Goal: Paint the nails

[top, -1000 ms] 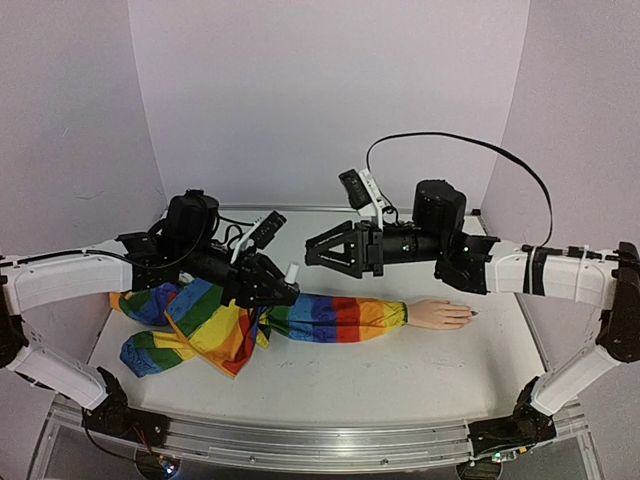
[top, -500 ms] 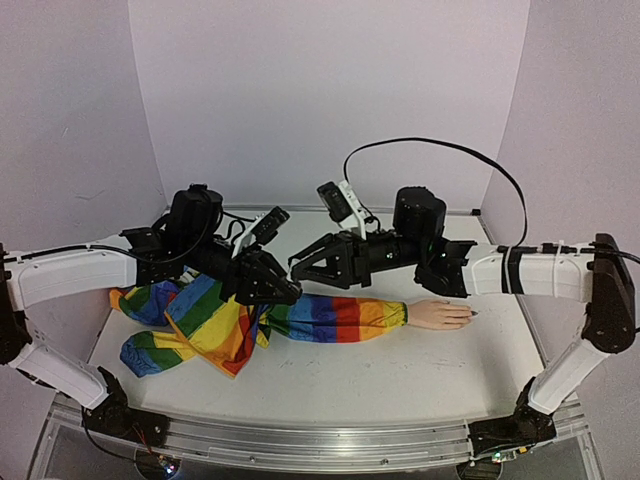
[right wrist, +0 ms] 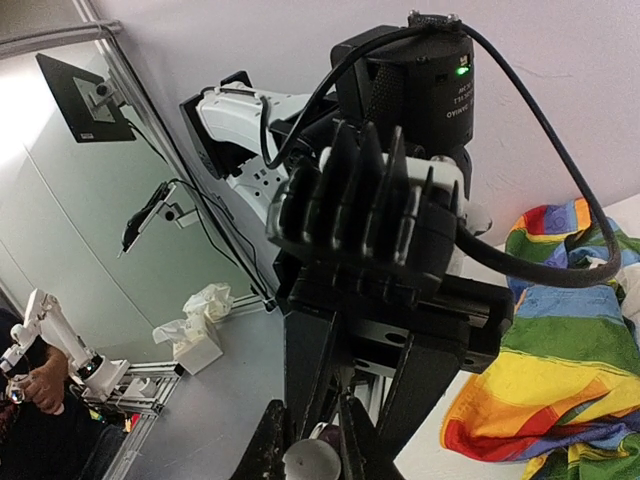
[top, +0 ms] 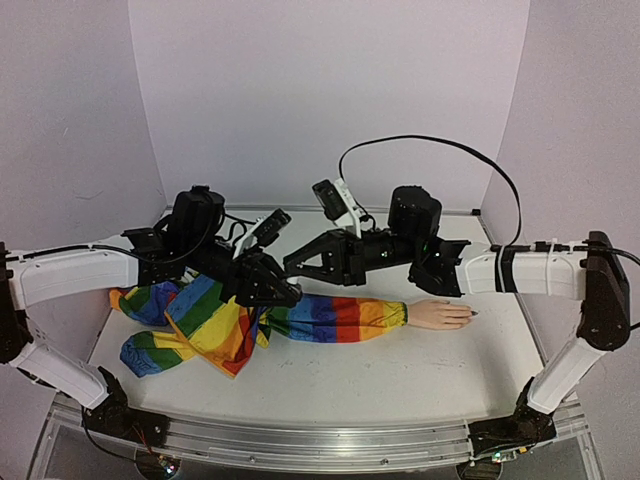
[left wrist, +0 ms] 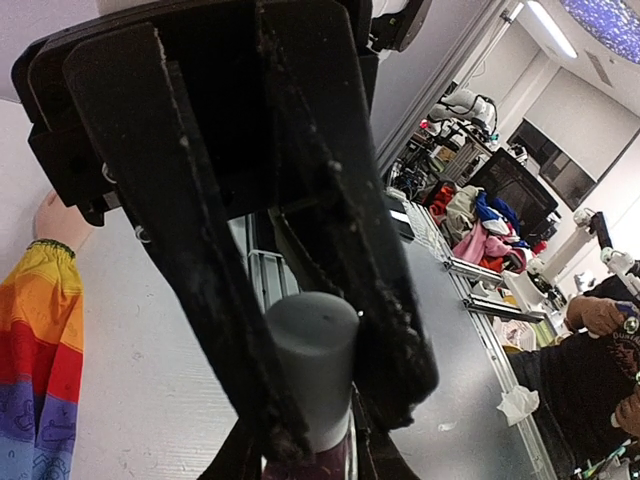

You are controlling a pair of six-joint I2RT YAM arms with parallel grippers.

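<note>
At table (top: 400, 380): L gripper (top: 286, 292), R gripper (top: 292, 266), 1 bottle (left wrist: 312, 372), 1 mannequin hand (top: 440, 315).

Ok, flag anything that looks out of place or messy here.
The rainbow-striped fabric sleeve lies crumpled and folded over itself at its left end, below the left gripper, which clamps a grey-capped small bottle. No spill shows; the pale peach mannequin hand lies flat.

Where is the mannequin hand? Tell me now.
In the top view, right of centre, the mannequin hand lies on the table at the rainbow sleeve's cuff.
</note>
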